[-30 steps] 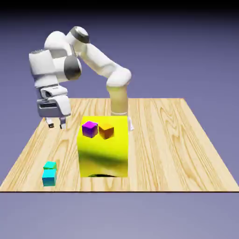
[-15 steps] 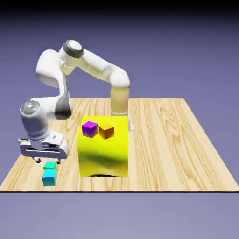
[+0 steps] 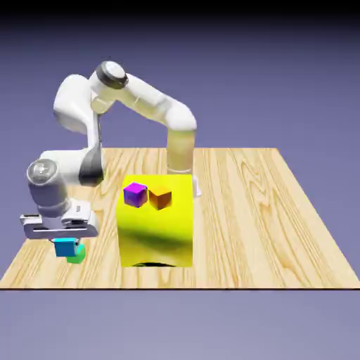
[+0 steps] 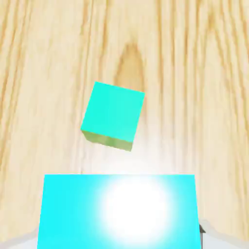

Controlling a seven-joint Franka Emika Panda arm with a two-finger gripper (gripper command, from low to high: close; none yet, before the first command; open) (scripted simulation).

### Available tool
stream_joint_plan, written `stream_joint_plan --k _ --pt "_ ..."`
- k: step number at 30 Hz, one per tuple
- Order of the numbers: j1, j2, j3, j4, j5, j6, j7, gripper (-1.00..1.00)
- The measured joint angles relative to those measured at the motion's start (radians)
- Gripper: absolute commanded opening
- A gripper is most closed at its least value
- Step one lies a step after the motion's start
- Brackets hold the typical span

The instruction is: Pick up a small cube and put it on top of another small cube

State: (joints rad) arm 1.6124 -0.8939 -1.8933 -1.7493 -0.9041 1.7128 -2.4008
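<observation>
Near table's front-left corner, end effector (image 3: 65, 244) clamped on cyan cube (image 4: 120, 210)

White rounded arm (image 3: 140, 102), dark-grey joints

cyan cube (image 4: 119, 210) filled bottom of hand view, large, bright glare at centre of its face. grey fingertips (image 4: 206, 228) barely showed at its lower corners, cube sitting between them. small green cube (image 4: 113, 115) lay beyond on wooden table (image 4: 204, 73), turned askew, apart from cyan cube.
</observation>
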Motion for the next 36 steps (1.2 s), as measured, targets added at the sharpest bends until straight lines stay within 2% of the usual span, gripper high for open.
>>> stream_joint_plan --k 26,28,32,33,36 --pt "-0.861 0.721 0.942 -0.267 0.695 -0.112 -0.122 -1.00" --pt "-0.874 0.731 0.956 -0.271 0.706 -0.114 -0.124 -1.00" --pt "-0.884 0.734 0.941 -0.416 0.694 0.032 -0.117 -1.00" --pt "-0.886 0.734 0.938 -0.444 0.691 0.061 -0.116 1.00" --pt "-0.884 0.733 0.942 -0.408 0.697 0.024 -0.118 1.00"
